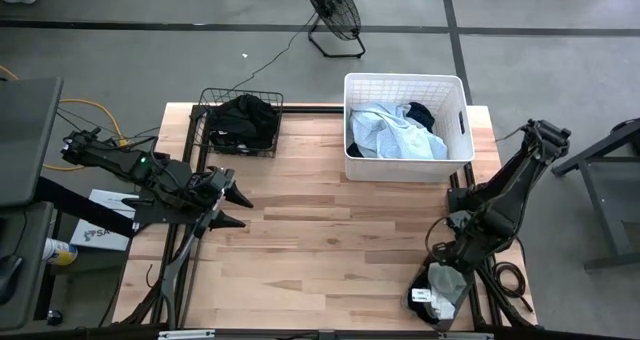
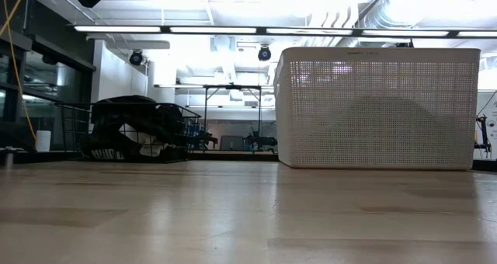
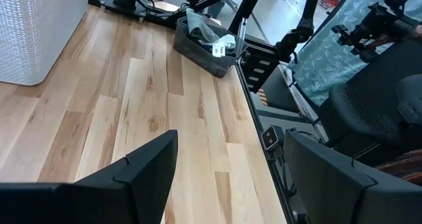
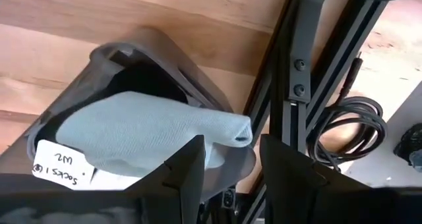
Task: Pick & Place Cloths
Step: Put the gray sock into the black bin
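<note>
The right gripper (image 1: pixel 447 280) hangs over the near right corner of the desk (image 1: pixel 320 250), its fingers apart, pointed down at a small dark bin (image 4: pixel 165 59) that sits on that corner. In the right wrist view a pale grey-green cloth (image 4: pixel 148 135) lies folded across the bin's mouth, just beyond the fingertips and between their lines, so the piece lies almost straight ahead of this pincer; its long axis runs across the gap between the fingers, ending in a rounded fold nearest the desk's right edge. The left gripper (image 1: pixel 228 205) rests near the left edge, about midway along it, fingers also spread and holding nothing, well apart from that bin, so the right arm is plainly the nearer one. By size, the big white laundry basket (image 1: pixel 455 85) at the far right holds a pale blue garment (image 1: pixel 385 130) with something dark (image 1: pixel 420 113) beside it; the black wire basket (image 1: pixel 205 110) at the far left holds black cloths (image 1: pixel 245 120); the small bin carries a white handwritten label (image 4: pixel 62 165) below the cloth. A short straight descent seems all that the grasp needs.
</note>
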